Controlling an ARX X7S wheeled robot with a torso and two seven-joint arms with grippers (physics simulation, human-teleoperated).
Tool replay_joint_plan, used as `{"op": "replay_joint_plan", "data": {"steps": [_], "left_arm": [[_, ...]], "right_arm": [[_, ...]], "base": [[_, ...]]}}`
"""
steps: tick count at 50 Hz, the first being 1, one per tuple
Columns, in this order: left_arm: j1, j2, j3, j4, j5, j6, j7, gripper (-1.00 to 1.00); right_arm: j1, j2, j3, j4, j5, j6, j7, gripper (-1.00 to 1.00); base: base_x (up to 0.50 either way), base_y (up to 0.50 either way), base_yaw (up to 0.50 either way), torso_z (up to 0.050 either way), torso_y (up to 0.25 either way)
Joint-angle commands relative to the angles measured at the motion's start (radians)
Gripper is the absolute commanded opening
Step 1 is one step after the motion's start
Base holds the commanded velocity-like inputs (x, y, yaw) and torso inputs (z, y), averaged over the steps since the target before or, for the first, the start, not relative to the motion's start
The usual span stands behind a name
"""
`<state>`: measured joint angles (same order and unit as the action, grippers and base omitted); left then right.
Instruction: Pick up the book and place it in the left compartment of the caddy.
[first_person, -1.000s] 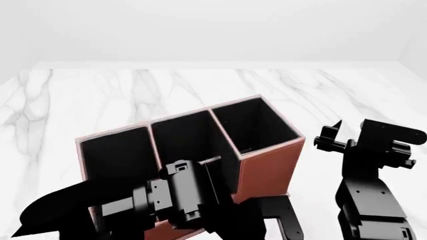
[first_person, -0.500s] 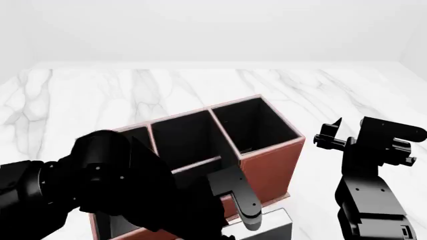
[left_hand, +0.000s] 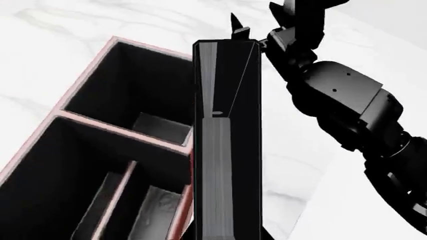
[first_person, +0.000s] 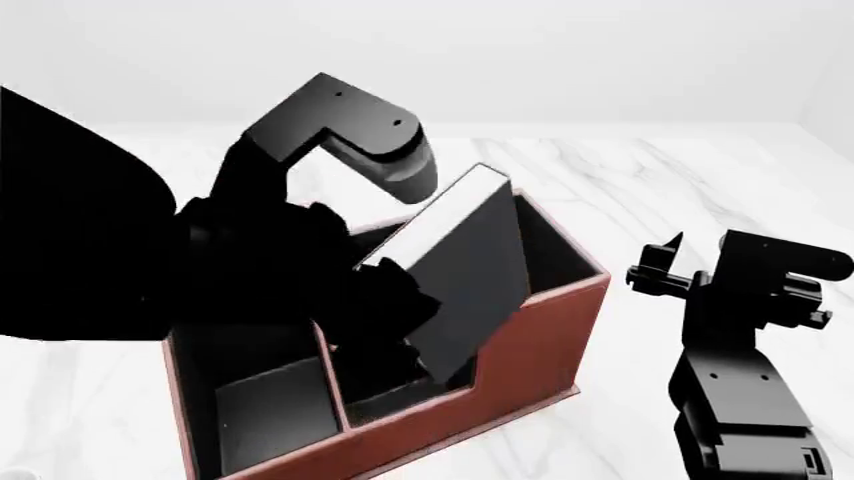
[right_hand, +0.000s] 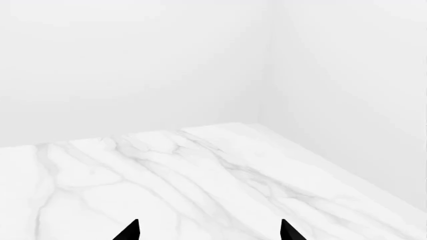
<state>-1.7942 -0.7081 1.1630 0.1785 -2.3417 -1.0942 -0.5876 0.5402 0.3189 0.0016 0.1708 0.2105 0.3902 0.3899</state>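
Here the left gripper (first_person: 387, 290) clasps the tilted book (first_person: 461, 275), hiding the caddy's (first_person: 534, 330) middle; right gripper (right_hand: 208, 231) parted.

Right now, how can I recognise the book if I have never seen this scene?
Find the reddish-brown rectangular caddy with black interior on the white marble table. Tilted over its rim, held by the left gripper, is the thick black-covered book with white page edges. It is the only flat slab there; everything else is box walls or robot arms.

Book (first_person: 461, 270) now raised, tilted over caddy (first_person: 534, 345)
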Motion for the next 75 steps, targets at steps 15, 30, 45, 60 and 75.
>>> {"op": "replay_joint_plan", "data": {"steps": [15,30,45,60,75], "left_arm": [[-0.251,-0.062,0.137,-0.14,-0.42,0.54,-0.784,-1.0],[-0.183,0.015,0.238,-0.179,-0.423,0.595,-0.875,-1.0],[-0.186,-0.015,0.323,-0.094,-0.456,0.629,-0.949,-1.0],[-0.158,-0.051,0.407,-0.019,-0.452,0.663,-0.934,-1.0],[-0.136,-0.079,0.454,0.028,-0.452,0.69,-0.916,-1.0]], "right_arm": [[0.01,-0.003,-0.01,0.01,-0.001,0.001,0.01,1.0],[0.016,-0.004,-0.021,-0.001,-0.003,0.012,0.017,1.0],[0.022,-0.003,-0.023,-0.01,0.004,0.025,0.02,1.0],[0.021,-0.006,-0.028,0.003,0.006,0.011,0.021,1.0],[0.016,-0.005,-0.03,-0.011,0.01,0.017,0.025,1.0]], "base": [[0.0,0.0,0.0,0.0,0.001],[0.0,0.0,0.0,0.0,0.001],[0.0,0.0,0.0,0.0,0.001],[0.0,0.0,0.0,0.0,0.001],[0.0,0.0,0.0,0.001,0.001]]}}
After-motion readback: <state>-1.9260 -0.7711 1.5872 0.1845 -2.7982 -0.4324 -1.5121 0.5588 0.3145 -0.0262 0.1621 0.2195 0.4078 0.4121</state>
